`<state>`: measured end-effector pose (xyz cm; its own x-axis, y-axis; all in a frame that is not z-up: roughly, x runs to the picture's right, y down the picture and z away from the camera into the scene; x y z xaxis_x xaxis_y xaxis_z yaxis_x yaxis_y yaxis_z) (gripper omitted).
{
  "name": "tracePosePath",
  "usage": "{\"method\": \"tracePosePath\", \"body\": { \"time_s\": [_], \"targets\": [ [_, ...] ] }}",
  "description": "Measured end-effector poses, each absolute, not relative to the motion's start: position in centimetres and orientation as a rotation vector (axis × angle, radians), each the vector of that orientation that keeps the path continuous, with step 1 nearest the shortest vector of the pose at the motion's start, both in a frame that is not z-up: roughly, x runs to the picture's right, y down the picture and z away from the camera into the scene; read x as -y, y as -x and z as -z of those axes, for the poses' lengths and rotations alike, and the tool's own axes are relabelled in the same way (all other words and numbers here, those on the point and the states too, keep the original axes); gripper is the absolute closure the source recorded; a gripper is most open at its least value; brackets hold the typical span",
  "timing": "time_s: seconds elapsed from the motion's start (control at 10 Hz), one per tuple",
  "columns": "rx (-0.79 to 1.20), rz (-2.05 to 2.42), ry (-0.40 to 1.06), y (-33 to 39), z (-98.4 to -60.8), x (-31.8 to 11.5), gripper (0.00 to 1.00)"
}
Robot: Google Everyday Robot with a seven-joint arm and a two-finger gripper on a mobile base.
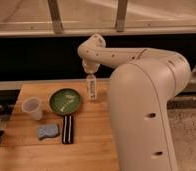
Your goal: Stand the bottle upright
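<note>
The small white bottle (92,88) with a pale label hangs in the air over the wooden table (91,145), just right of the green plate (66,101). It shows as a narrow upright shape, its lower end above the table and its top end directly under my gripper (90,72). The gripper hangs from the white arm that reaches in from the right. It is at or touching the bottle's top. It holds the bottle.
A translucent plastic cup (32,107) stands at the table's left. A blue sponge (48,131) and a black striped strip (67,129) lie in front of the plate. The robot's white body (151,115) covers the table's right side. A dark wall runs behind the table.
</note>
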<state>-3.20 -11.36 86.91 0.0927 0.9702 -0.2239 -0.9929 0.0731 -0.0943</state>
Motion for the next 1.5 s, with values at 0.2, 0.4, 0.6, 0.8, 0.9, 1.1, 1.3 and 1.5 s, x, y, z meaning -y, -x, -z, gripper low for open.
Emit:
{"method": "tracePosePath", "body": {
  "time_s": [0.2,0.4,0.6,0.8,0.9,1.1,1.3,1.5],
  "targets": [
    [-0.084,-1.463,0.237,3.3,-87.4,11.9,1.00],
    [-0.065,-1.449,0.221,3.6,-87.8,12.3,1.00],
    [-0.041,-1.429,0.210,4.3,-88.7,12.7,1.00],
    [-0.005,-1.423,0.212,4.3,-89.6,13.0,1.00],
    [0.019,-1.427,0.216,4.1,-90.1,13.1,1.00],
    [0.045,-1.440,0.223,3.6,-90.4,13.1,0.97],
    [0.046,-1.444,0.222,3.3,-90.4,13.1,0.96],
    [0.048,-1.441,0.224,3.6,-90.4,13.1,0.96]
  ]
}}
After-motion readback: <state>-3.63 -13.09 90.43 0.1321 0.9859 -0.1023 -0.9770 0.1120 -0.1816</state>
